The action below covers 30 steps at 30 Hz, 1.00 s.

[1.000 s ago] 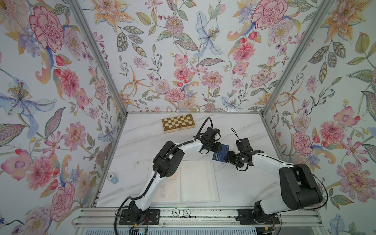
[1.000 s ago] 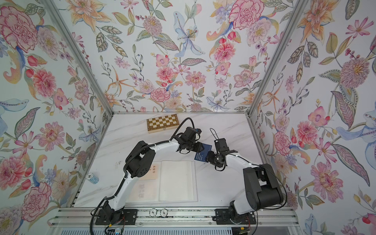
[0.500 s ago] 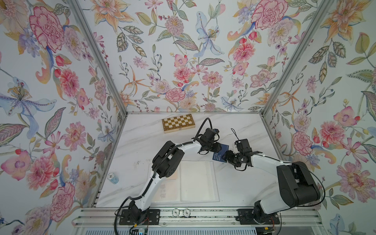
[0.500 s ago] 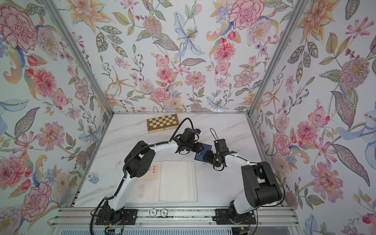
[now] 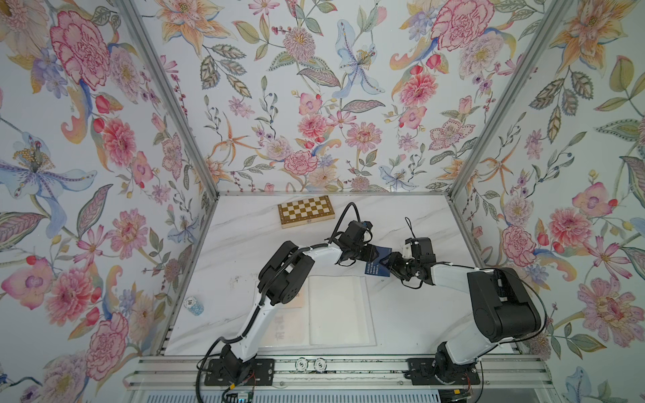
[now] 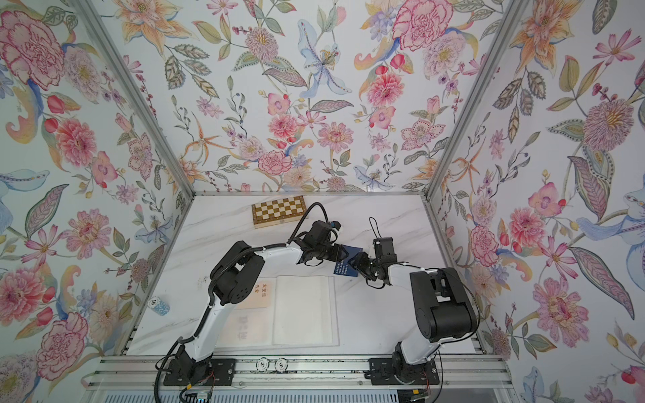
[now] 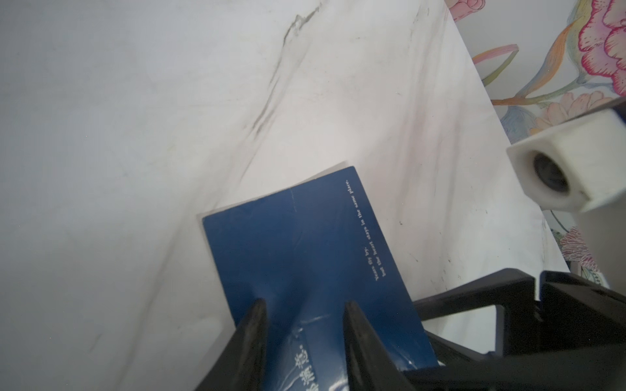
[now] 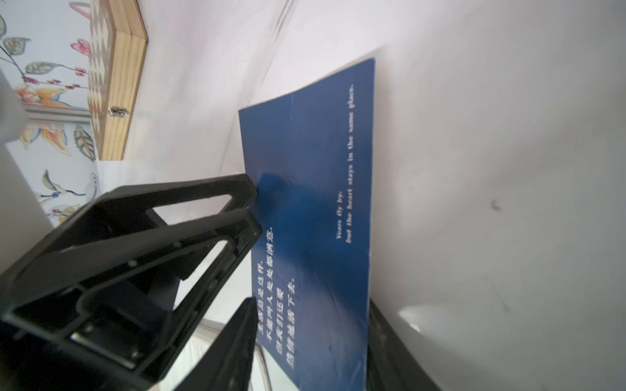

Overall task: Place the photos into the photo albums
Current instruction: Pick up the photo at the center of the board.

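A navy blue photo (image 5: 375, 270) (image 6: 343, 269) with white print hangs above the table between the two arms. My left gripper (image 5: 375, 254) (image 7: 305, 303) is shut on one end of it, and the photo (image 7: 305, 243) bows between the fingers. My right gripper (image 5: 389, 263) (image 8: 310, 304) stands open astride the other end of the photo (image 8: 315, 203), one finger against its edge, the other a little off its face. The photo album (image 5: 340, 310) (image 6: 303, 307) lies open near the front, its left page holding cream photos (image 6: 262, 293) in sleeves and partly hidden by the left arm.
A checkered wooden chessboard box (image 5: 305, 216) (image 8: 115, 84) lies at the back of the table. A small stack of blue and white chips (image 5: 193, 306) sits at the left edge. Two chips (image 5: 309, 364) rest on the front rail. Flowered walls close in three sides.
The right gripper's jaws have narrowed around the navy photo and it has edged closer to the left gripper. The left gripper keeps its hold.
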Motion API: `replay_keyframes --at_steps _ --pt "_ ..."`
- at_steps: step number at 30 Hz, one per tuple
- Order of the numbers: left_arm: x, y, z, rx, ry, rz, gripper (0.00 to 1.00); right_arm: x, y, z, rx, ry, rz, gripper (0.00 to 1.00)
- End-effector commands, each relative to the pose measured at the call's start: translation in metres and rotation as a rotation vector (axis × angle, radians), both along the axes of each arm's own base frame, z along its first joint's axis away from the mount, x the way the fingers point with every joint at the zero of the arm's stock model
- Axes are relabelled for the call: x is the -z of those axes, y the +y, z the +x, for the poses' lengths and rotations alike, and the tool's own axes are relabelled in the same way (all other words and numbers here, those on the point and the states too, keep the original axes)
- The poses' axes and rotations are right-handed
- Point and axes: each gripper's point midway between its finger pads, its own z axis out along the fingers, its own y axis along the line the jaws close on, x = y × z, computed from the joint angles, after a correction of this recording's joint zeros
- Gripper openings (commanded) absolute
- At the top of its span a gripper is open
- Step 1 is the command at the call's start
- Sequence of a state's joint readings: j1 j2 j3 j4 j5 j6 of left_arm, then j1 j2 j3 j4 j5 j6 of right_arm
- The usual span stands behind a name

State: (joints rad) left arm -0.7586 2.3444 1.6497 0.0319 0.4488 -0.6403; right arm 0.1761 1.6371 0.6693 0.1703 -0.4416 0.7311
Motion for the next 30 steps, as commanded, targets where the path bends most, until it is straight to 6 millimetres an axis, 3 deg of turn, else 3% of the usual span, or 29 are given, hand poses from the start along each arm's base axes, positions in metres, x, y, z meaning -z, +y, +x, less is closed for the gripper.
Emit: replay_keyframes --at_steps 1,9,22,30 --pt "0.044 0.031 -0.015 -0.04 0.135 0.11 0.38 0.022 -0.001 -0.01 0.023 0.072 0.04 0.46" --pt "0.044 0.036 -0.014 -0.049 0.151 0.096 0.37 0.017 0.002 0.0 0.028 0.039 0.088 0.36" --pt "0.027 0.035 -0.013 -0.045 0.135 0.073 0.43 0.003 -0.001 0.001 0.016 0.007 0.076 0.01" --pt "-0.007 0.042 -0.009 -0.048 0.088 0.055 0.6 -0.018 -0.001 0.004 -0.004 -0.035 0.066 0.0"
